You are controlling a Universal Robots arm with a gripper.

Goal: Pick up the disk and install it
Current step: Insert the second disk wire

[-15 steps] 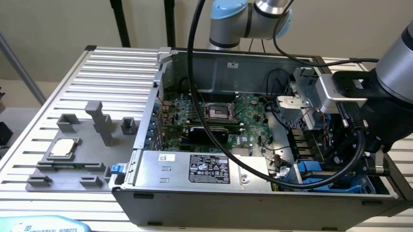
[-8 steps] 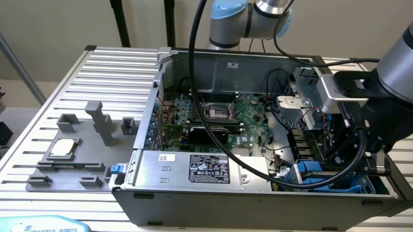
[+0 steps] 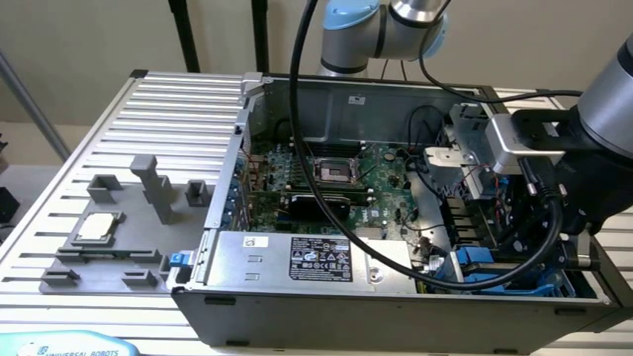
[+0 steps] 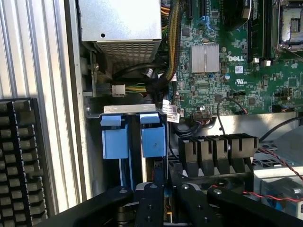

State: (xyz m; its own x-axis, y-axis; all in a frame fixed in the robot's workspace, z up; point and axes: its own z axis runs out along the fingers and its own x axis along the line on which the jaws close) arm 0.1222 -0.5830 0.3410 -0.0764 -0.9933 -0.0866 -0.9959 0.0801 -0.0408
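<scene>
Though half-hidden, gripper [image 4: 161, 198] at disk [image 4: 152, 138].

Exterior view: even, diffuse indoor light, no hard shadows. The ribbed aluminium table top [image 3: 109, 141] reads bright, mild sheen on its slats, not clipped. Inside the open grey computer case [image 3: 396, 297] it gets dimmer; the green motherboard [image 3: 336, 178] stays legible. The grey robot arm casing [image 3: 608, 96] at the exterior view's right is close to the lens and soft.

Wrist view: cooler cast, slightly dim. Ribbed table top at the left is the brightest patch. Black gripper frame [image 4: 161, 203] in the foreground is dark, detail crushed. Blue plastic tabs [image 4: 135, 137] are saturated, edges slightly soft.
</scene>
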